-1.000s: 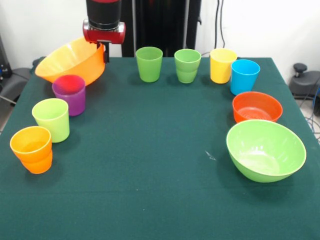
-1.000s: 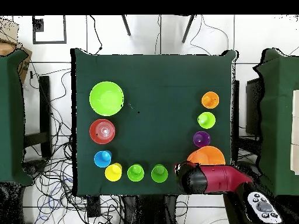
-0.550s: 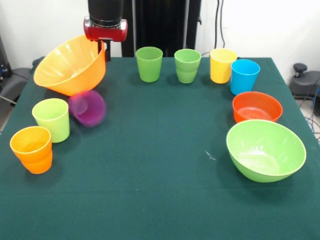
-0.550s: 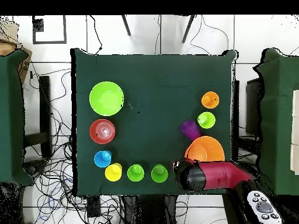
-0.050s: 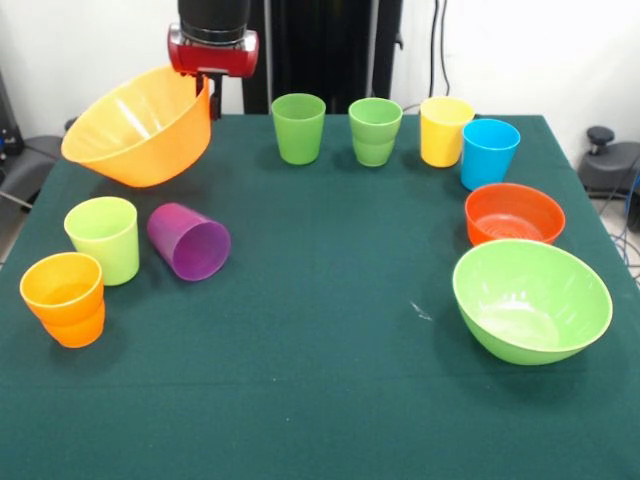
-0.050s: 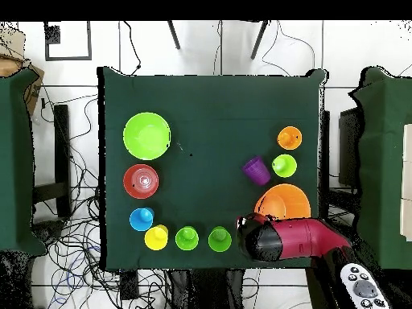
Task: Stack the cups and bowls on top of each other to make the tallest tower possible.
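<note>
A: What has the pincer [image 5: 207, 92] got?

B: It is clamped on the rim of the large glossy orange plastic bowl [image 5: 140, 125], which hangs tilted off the green cloth table [image 5: 330, 340], mouth facing up and away from the pincer.

A: And the cups?

B: Below the lifted bowl, the small purple plastic tumbler [image 5: 188, 241] lies on its side, mouth toward the camera in the front view. Just beside it stands the lime plastic tumbler [image 5: 102, 238], and beyond that the orange plastic tumbler [image 5: 64, 298]. Level with the pincer runs a row: a green plastic tumbler [image 5: 298, 127], a darker green one [image 5: 375, 131], a yellow one [image 5: 445, 130], a blue one [image 5: 489, 152].

A: The other bowls?

B: Well apart from the pincer, across the table: the shallow red-orange plastic bowl [image 5: 514, 214], and the large lime-green plastic bowl [image 5: 531, 299] beside it.
</note>
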You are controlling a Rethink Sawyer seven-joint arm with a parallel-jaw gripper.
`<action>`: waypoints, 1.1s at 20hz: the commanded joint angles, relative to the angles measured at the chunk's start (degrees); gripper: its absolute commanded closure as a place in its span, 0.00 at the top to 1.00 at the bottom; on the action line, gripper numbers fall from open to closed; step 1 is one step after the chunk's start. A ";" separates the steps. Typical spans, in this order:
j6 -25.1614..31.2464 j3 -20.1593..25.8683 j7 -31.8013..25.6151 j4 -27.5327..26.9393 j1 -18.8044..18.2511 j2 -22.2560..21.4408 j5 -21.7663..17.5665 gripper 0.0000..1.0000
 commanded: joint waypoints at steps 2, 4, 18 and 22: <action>9.57 7.43 -8.10 4.27 -1.31 -3.98 4.07 0.00; 10.43 7.72 -8.43 4.12 -1.47 -4.50 4.36 0.00; 15.11 9.94 -7.33 5.97 -0.83 -11.05 6.12 0.00; 13.72 7.09 -1.62 3.41 3.96 -8.17 1.80 0.00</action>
